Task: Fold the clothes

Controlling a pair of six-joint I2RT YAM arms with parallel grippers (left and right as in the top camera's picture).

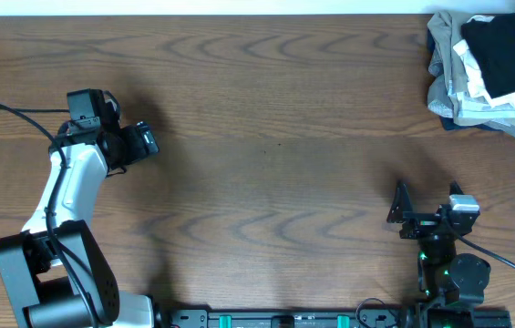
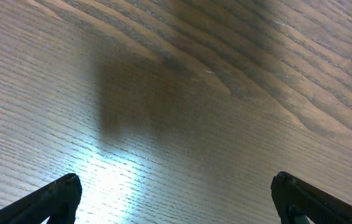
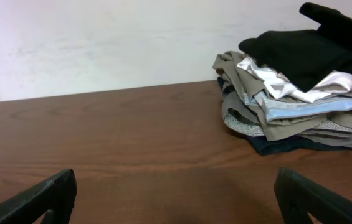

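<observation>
A pile of clothes (image 1: 489, 73) lies at the table's far right corner, with a black garment on top of grey, white and light blue pieces. It also shows in the right wrist view (image 3: 300, 93), at the back right. My left gripper (image 1: 146, 141) is open and empty above bare wood at the left; its fingertips (image 2: 176, 193) frame only table. My right gripper (image 1: 403, 214) is open and empty near the front right, well short of the pile; its fingers (image 3: 176, 193) point toward the back edge.
The brown wooden table (image 1: 266, 137) runs across the whole view. A pale wall (image 3: 101, 43) stands behind its far edge. A black cable (image 1: 20, 111) trails from the left arm.
</observation>
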